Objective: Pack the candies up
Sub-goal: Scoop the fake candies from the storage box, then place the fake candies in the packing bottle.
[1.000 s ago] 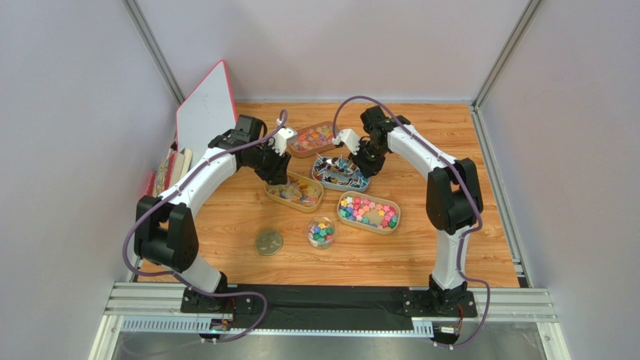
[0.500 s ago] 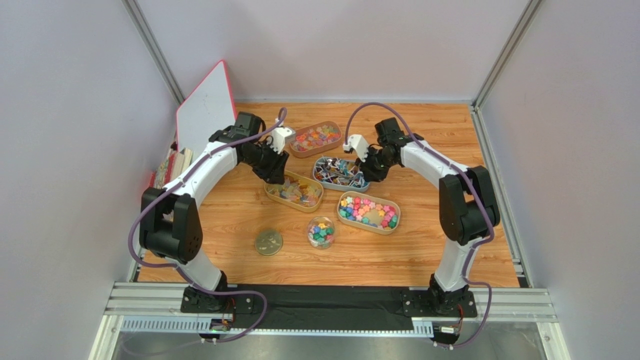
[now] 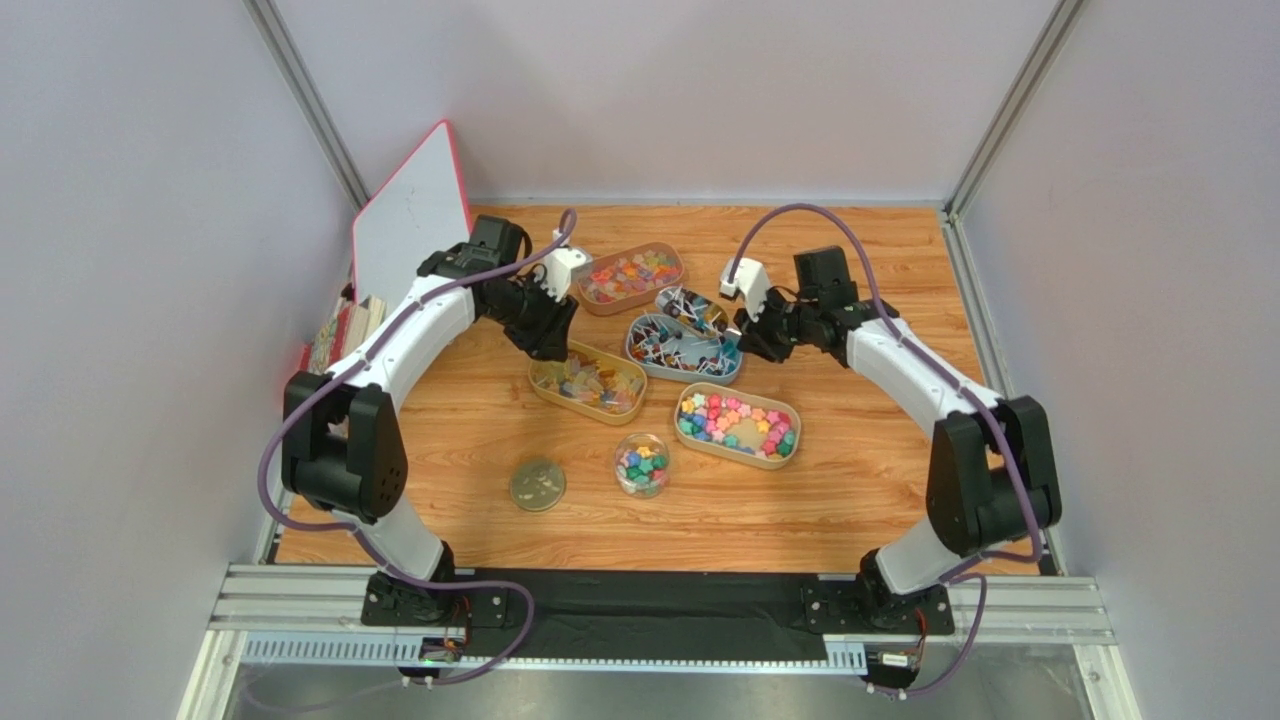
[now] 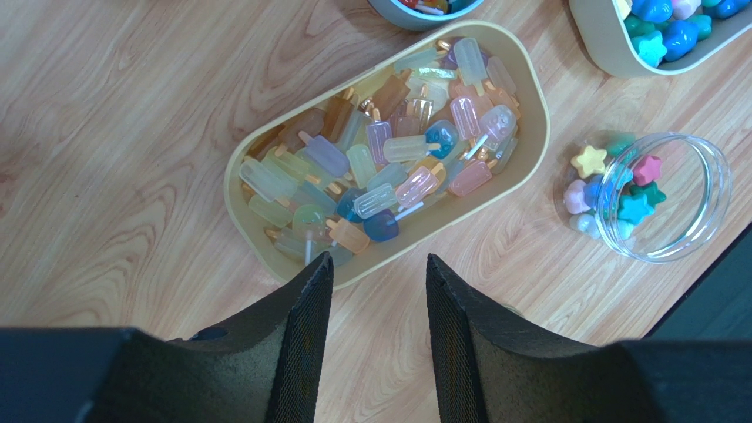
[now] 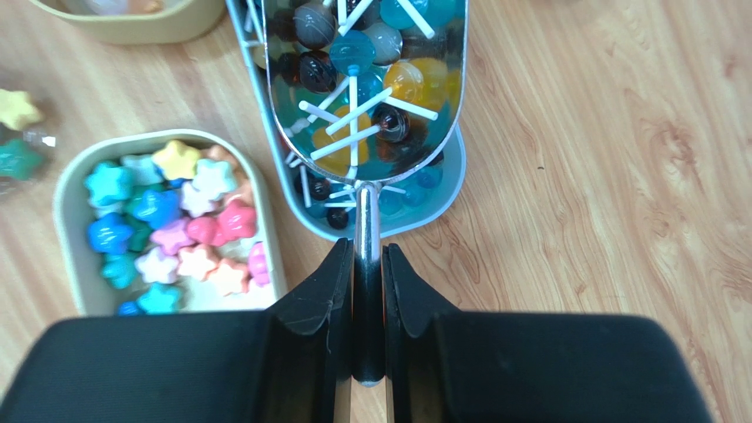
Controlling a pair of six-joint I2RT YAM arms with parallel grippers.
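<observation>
We are in the scooping step. Our right gripper (image 5: pixel 368 264) is clamped tight on the handle of the scoop (image 5: pixel 366 220), and the scoop is full of round candies (image 5: pixel 406 81) on white sticks. It hangs just above the grey tray (image 5: pixel 446 181). Next, we think, we must carry it level to the jar (image 4: pixel 702 211) and tip it slowly, because the jar mouth looks small. Our left gripper (image 4: pixel 379 282) has its jaws apart and holds nothing, above the tan tray (image 4: pixel 534 132) of ice-pop candies. The star tray (image 5: pixel 66 189) sits close to the way there. 1 lid (image 3: pixel 538 483) lies near the jar.
</observation>
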